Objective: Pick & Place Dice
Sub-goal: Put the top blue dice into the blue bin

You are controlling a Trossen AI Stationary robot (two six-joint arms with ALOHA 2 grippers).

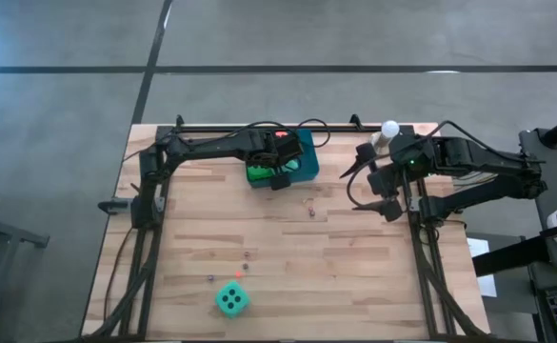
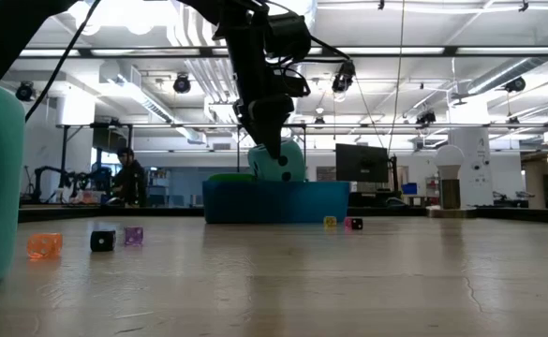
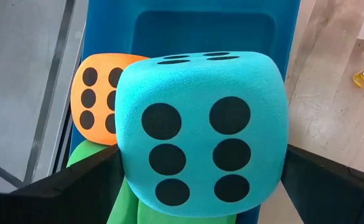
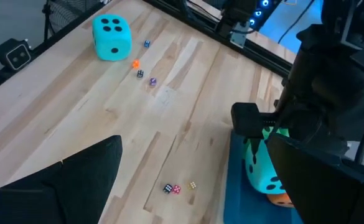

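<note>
A blue tray (image 1: 308, 164) stands at the table's far middle. In it lie an orange die (image 3: 94, 96) and a green die (image 3: 91, 152), and a teal die (image 3: 200, 127) sits on top of them, its six-pip face toward the wrist camera. My left gripper (image 3: 203, 168) hangs over the tray, open, one finger on each side of this teal die. A second teal die (image 1: 231, 299) rests on the table near the front edge. My right gripper (image 1: 389, 205) waits open and bare, raised at the right side. My left gripper's fingers (image 3: 88, 180) stand close against two opposite sides of the teal die (image 3: 129, 155). I cannot tell whether they touch it. They come from above, slanting down. The die sits upright on the orange and green dice, rising above the tray's rim (image 2: 283, 187).
Several tiny coloured dice lie scattered on the wood, some near the tray (image 1: 308, 208) and some near the front teal die (image 1: 245, 259). A white ball on a stand (image 1: 389, 129) is at the far right. Bare wood spans the table's middle.
</note>
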